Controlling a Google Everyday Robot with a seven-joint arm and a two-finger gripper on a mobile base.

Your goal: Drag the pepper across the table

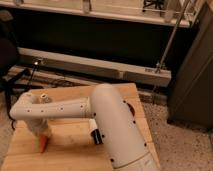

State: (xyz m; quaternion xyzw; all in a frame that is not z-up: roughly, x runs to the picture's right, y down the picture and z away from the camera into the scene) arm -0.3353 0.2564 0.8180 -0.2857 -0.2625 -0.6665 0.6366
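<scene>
The pepper (43,143) is a small orange chili lying on the light wooden table (70,157) near its front left. My gripper (40,133) is at the end of the white arm that reaches left across the table. It is closed on the pepper and hides the pepper's upper end. Only the lower orange part shows beneath it.
A white-and-black cylinder (93,134) stands mid-table beside the arm's big elbow (117,130). A small clear shaker (44,98) stands at the back left. A red and blue object (131,108) peeks out behind the elbow at the right. A dark wall and rail run behind the table.
</scene>
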